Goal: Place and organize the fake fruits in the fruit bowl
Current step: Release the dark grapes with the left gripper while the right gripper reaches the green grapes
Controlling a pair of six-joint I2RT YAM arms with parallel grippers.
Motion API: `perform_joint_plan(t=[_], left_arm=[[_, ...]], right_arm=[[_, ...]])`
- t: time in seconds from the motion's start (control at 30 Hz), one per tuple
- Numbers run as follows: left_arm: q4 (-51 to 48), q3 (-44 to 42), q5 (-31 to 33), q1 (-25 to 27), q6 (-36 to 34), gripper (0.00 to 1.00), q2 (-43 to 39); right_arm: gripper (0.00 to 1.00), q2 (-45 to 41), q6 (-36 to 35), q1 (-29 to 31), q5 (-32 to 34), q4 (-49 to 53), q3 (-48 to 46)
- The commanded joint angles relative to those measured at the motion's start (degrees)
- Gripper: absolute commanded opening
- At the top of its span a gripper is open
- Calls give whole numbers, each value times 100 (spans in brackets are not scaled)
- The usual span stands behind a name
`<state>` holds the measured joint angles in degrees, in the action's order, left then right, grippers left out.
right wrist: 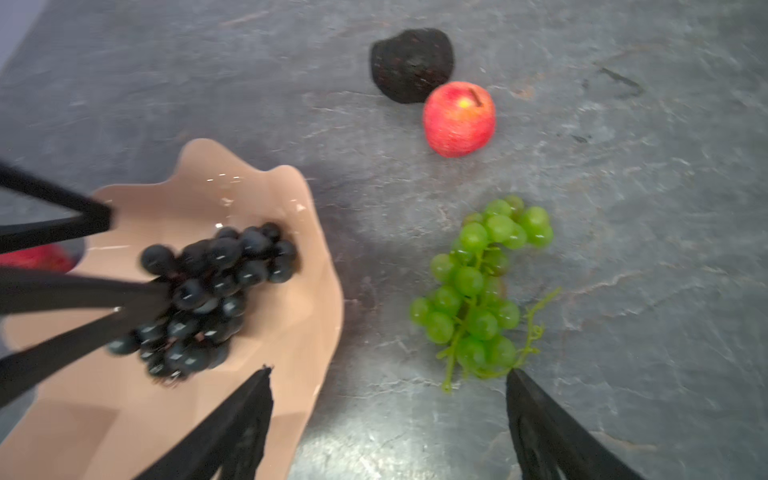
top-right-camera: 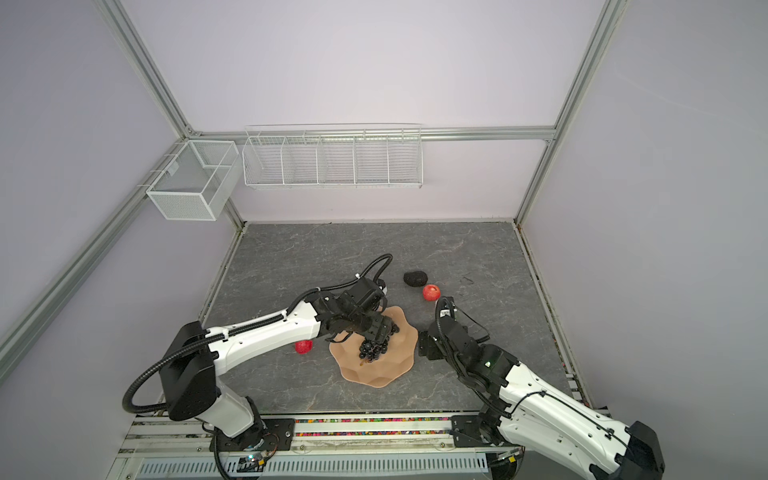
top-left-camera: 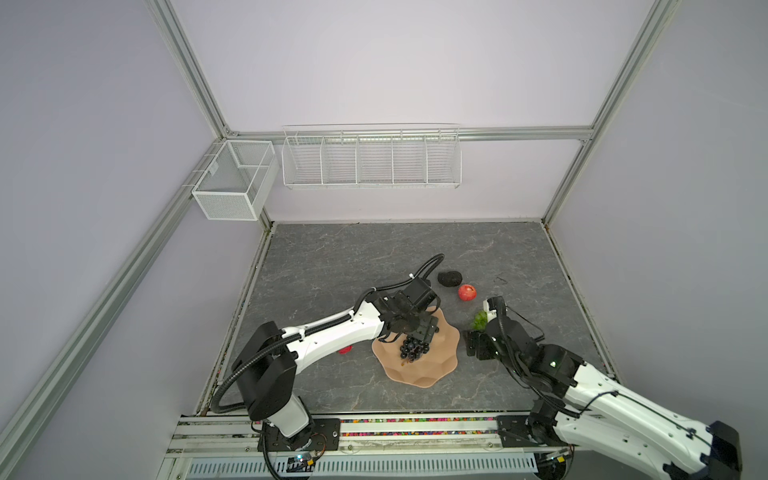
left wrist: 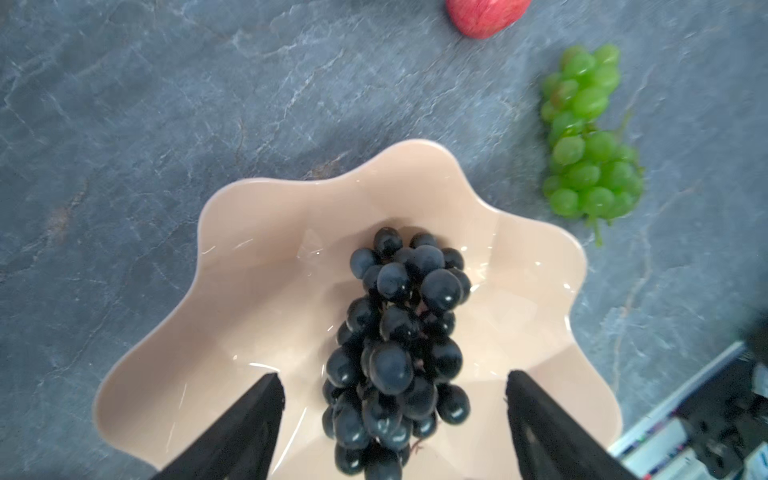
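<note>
In a top view green grapes point(top-left-camera: 480, 320) lie just above our wide-open, empty right hand point(right wrist: 388, 371); our left hand point(left wrist: 392, 374) gapes empty over dark grapes point(left wrist: 399, 332).

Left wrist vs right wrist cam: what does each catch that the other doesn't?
Only left wrist: the front rail, blurred. Only right wrist: the black bumpy fruit, a second red apple past the bowl, the open right tool. Both: dark grapes lying in the bowl, the open left tool over them, green grapes and one red apple on the table (apple cropped in left wrist).
</note>
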<state>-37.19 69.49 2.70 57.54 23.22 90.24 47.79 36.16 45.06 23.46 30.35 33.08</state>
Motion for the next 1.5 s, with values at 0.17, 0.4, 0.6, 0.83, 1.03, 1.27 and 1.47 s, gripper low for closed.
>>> perform_joint_plan(t=[0.17, 0.4, 0.6, 0.83, 1.03, 1.27, 1.47], left_arm=[[216, -318, -955, 29, -959, 100, -978], [332, -799, -1232, 29, -1576, 99, -1472], [570, -910, -1351, 47, -1743, 99, -1536], [753, -958, -1371, 47, -1718, 99, -1528], [827, -1033, -1269, 47, -1689, 99, -1699], [836, -1061, -1038, 47, -1693, 99, -1791], [897, -1018, -792, 47, -1643, 99, -1749]], right_arm=[[89, 928, 99, -1121, -731, -99, 202], [92, 1964, 33, -1399, -852, -594, 338], [99, 2919, -146, -1595, -1010, -1086, 576], [89, 3640, -119, -1690, -867, -895, 892], [75, 3843, 3, -1692, -907, -856, 812], [47, 3567, -60, -1689, -750, -596, 791], [40, 2791, -379, -1689, -621, -234, 871]])
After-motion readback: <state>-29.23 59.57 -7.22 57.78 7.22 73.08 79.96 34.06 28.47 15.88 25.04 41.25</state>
